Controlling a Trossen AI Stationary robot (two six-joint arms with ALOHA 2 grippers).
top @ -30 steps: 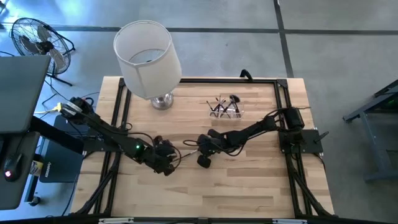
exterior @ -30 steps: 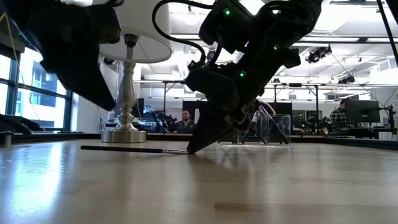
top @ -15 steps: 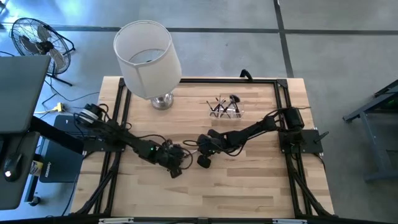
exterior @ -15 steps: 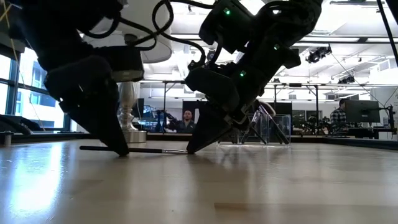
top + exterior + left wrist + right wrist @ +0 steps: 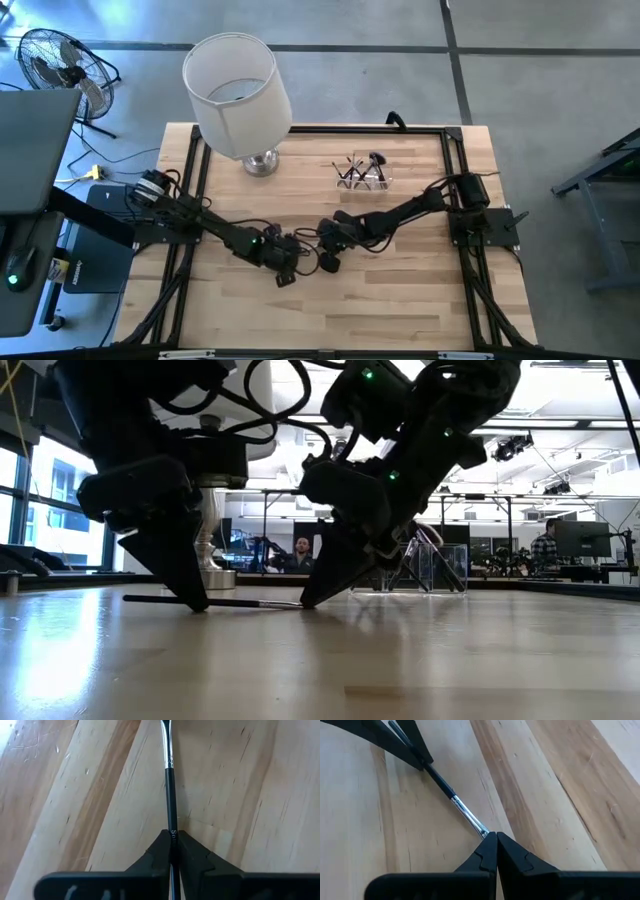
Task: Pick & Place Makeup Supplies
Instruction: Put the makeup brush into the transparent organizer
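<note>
A thin makeup brush point(image 5: 240, 601) with a black handle and a silver ferrule point(image 5: 166, 740) lies flat on the wooden table point(image 5: 400, 290), near its middle. My left gripper point(image 5: 196, 603) is shut on the handle, and the handle's free end point(image 5: 130, 598) sticks out past it. My right gripper point(image 5: 493, 840) is shut at the brush's head end, just beyond the ferrule point(image 5: 469, 819). In the high view the two grippers, left point(image 5: 292, 262) and right point(image 5: 322, 252), face each other closely. More makeup supplies stand in a clear cup point(image 5: 362, 172) at the far side. My left gripper pinches the black handle point(image 5: 172, 834) between its two fingers, partway along it. The fingers slant steeply down and point along the brush toward the ferrule. The brush lies on the table. My right gripper is shut on the brush's head end right past the ferrule point(image 5: 481, 831); the fingertips point(image 5: 487, 851) hide the bristles. The fingers slant down from the table's right side, roughly in line with the brush. This end also rests on the table.
A table lamp with a white shade point(image 5: 240, 95) stands on its metal base point(image 5: 261, 162) at the far left. A black frame point(image 5: 300, 130) runs along the table's edges. Bare wood lies near the front edge. People sit in the room behind point(image 5: 299, 552).
My left gripper has gone toward the table's right edge and down onto the brush, and its fingers now stand on the handle. The brush has stayed flat on the table where it was.
</note>
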